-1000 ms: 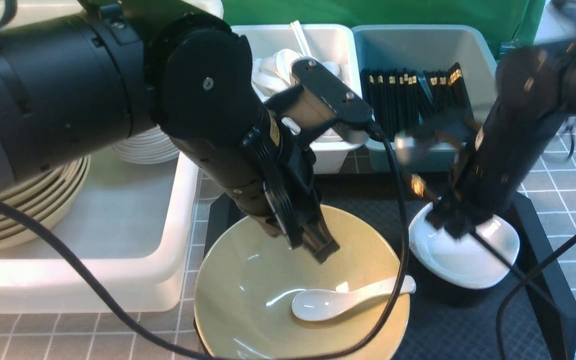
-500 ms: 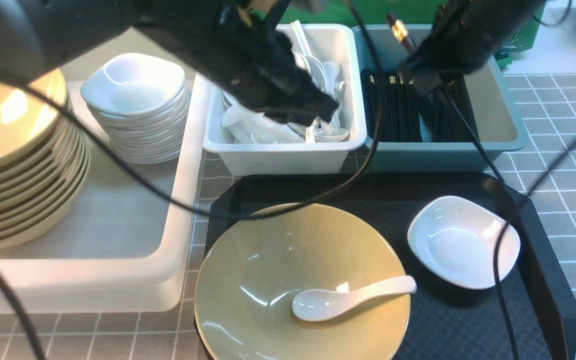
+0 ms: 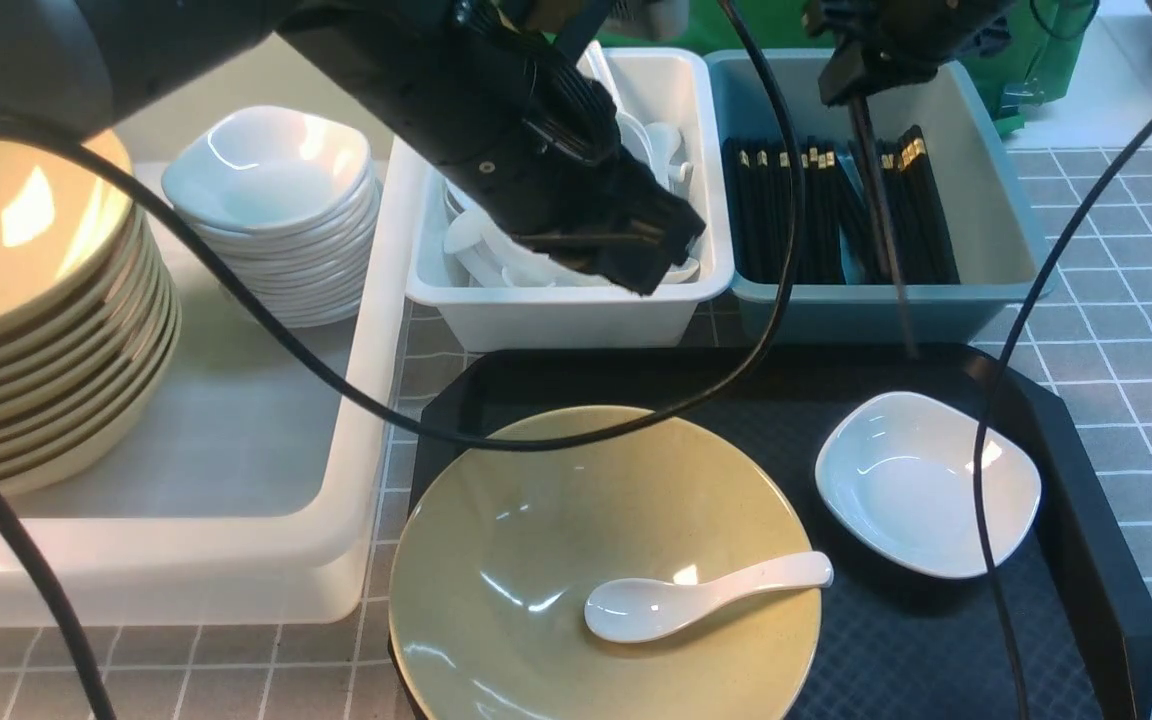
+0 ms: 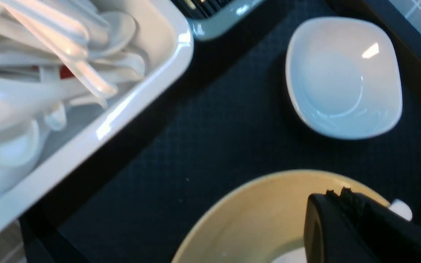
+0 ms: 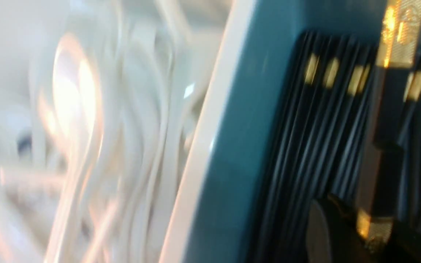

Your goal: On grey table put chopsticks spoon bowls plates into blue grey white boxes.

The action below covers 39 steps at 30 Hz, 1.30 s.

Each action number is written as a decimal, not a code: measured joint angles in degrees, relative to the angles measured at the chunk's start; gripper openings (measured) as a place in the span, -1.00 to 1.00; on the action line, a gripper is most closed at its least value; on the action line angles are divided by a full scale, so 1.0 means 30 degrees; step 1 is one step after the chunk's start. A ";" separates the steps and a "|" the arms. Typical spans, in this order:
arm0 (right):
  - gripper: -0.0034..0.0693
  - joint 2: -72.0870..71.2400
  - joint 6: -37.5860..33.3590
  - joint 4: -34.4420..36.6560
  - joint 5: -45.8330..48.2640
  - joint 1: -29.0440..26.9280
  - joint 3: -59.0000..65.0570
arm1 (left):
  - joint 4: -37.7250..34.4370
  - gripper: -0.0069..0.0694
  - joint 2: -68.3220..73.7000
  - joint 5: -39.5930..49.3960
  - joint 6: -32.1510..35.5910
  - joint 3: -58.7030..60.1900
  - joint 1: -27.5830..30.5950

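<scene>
My left gripper [image 3: 651,270] is shut and empty, hovering over the front of the white box [image 3: 576,320] of white spoons; its closed tips show in the left wrist view [image 4: 336,193]. My right gripper [image 3: 851,85] is shut on black chopsticks [image 3: 880,220] that hang down over the blue box [image 3: 996,200], their lower end reaching past its front wall. The gold-banded end shows at the jaws in the right wrist view [image 5: 387,109]. A yellow bowl [image 3: 536,520] holding a white spoon [image 3: 696,595] and a small white dish [image 3: 926,480] sit on the black tray [image 3: 1096,520].
The large white box [image 3: 236,540] on the left holds a stack of yellow plates [image 3: 26,300] and a stack of white dishes [image 3: 276,210]. Several black chopsticks lie in the blue box. Cables from both arms hang across the tray.
The left gripper rose from the yellow bowl to over the spoon box. The right gripper rose from the white dish with the chopsticks to high above the blue box.
</scene>
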 joint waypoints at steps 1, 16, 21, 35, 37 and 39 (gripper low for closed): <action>-0.73 0.0472 0.0437 0.0503 -0.0605 -0.0317 -0.0260 | 0.0000 -0.85 0.0000 0.0036 0.0000 0.0000 0.0000; -0.60 0.2748 0.2562 0.1723 -0.4543 -0.1316 -0.0369 | -0.0014 -0.85 0.0000 -0.0061 0.0000 0.0000 0.0000; 0.04 0.2748 0.3215 0.1825 -0.4242 -0.1716 -0.0387 | -0.0014 -0.85 0.0000 0.0303 0.0000 0.0000 0.0000; 0.55 0.1742 0.0465 0.1871 0.0991 -0.2007 -0.4757 | -0.0037 -0.85 0.0000 -0.0056 0.0445 0.0000 0.0000; 0.45 0.1449 0.0018 0.1849 0.1029 -0.1796 -0.4797 | 0.0109 -0.85 -0.0017 -0.0080 0.0496 0.0000 0.0000; 0.34 0.1269 -0.0258 0.1870 0.1066 -0.1436 -0.4801 | 0.0619 -0.85 -0.0152 -0.0055 0.0496 0.0000 0.0000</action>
